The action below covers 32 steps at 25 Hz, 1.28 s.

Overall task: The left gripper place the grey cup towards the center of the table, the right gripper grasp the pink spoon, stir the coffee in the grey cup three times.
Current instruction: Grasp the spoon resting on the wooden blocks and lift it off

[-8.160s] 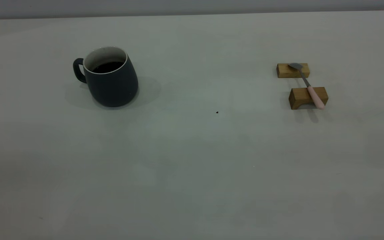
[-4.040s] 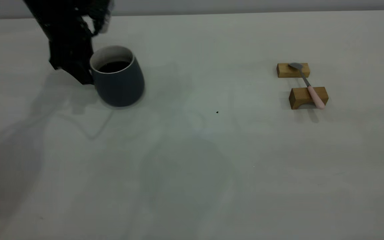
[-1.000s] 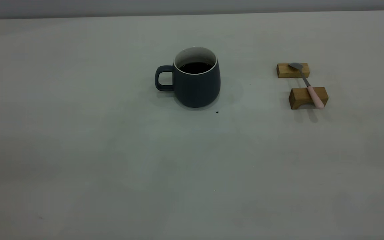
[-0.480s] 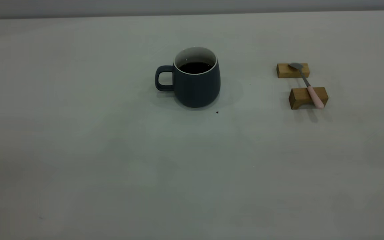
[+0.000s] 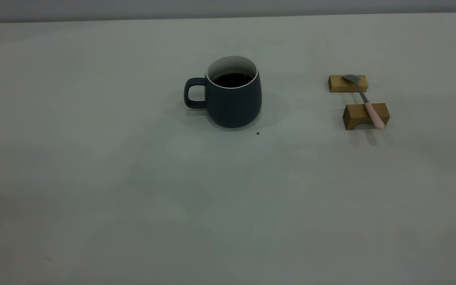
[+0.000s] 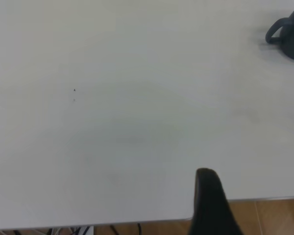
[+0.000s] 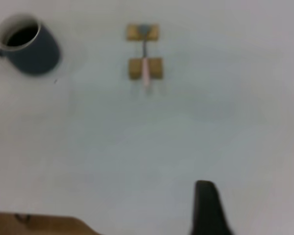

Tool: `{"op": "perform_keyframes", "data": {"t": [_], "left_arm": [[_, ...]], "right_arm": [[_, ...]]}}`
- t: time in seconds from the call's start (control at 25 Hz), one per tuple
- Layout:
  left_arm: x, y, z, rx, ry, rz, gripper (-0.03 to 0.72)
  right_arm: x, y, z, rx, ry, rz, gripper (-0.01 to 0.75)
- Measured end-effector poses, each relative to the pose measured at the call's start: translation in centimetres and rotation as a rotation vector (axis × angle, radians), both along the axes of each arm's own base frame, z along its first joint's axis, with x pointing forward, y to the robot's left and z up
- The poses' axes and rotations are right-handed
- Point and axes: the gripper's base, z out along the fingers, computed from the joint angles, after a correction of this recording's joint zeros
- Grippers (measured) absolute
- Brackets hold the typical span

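Note:
The grey cup (image 5: 234, 103) stands upright near the middle of the table (image 5: 133, 198), handle toward the left, with dark coffee (image 5: 232, 80) inside. To its right the pink spoon (image 5: 371, 112) lies across two wooden blocks, bowl on the far one. Neither gripper appears in the exterior view. A black part of my left gripper (image 6: 209, 200) shows in the left wrist view, far from the grey cup (image 6: 290, 35). Likewise a black part of my right gripper (image 7: 207, 208) shows over bare table, well away from the pink spoon (image 7: 145, 68) and the grey cup (image 7: 33, 49).
The far wooden block (image 5: 341, 84) and the near wooden block (image 5: 355, 115) carry the spoon. A tiny dark speck (image 5: 257, 133) lies just in front of the cup. The table's edge (image 6: 112, 219) runs close to the left gripper.
The cup went from the table's left to its middle, and the left gripper that was at its handle has left the exterior view. Over the last second nothing on the table moved.

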Motion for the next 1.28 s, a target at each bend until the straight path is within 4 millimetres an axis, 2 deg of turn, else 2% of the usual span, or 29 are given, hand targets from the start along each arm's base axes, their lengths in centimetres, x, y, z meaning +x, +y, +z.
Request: {"op": "perform_keyframes", "data": {"t": [0.12,0.56,0.8,1.0,1.28], "left_arm": [[0.0,0.0,0.0,0.0,0.0,0.0,0.519],[0.0,0.0,0.0,0.0,0.0,0.0,0.519],[0.0,0.0,0.0,0.0,0.0,0.0,0.519],[0.0,0.0,0.0,0.0,0.0,0.0,0.519],[0.0,0.0,0.0,0.0,0.0,0.0,0.519]], "right_arm": [[3.7,0.8,-0.8,0.002,0.084,0.059,0.609],[16.5,2.7,-7.8,0.046,0.444,0.085,0.594],[21.9,3.8,-11.3,0.089,0.557,0.102,0.592],[26.5,4.3,-15.1,0.098,0.631,0.091,0.592],[31.3,5.4,-20.2,0.095,0.729,0.114,0.592]]}}
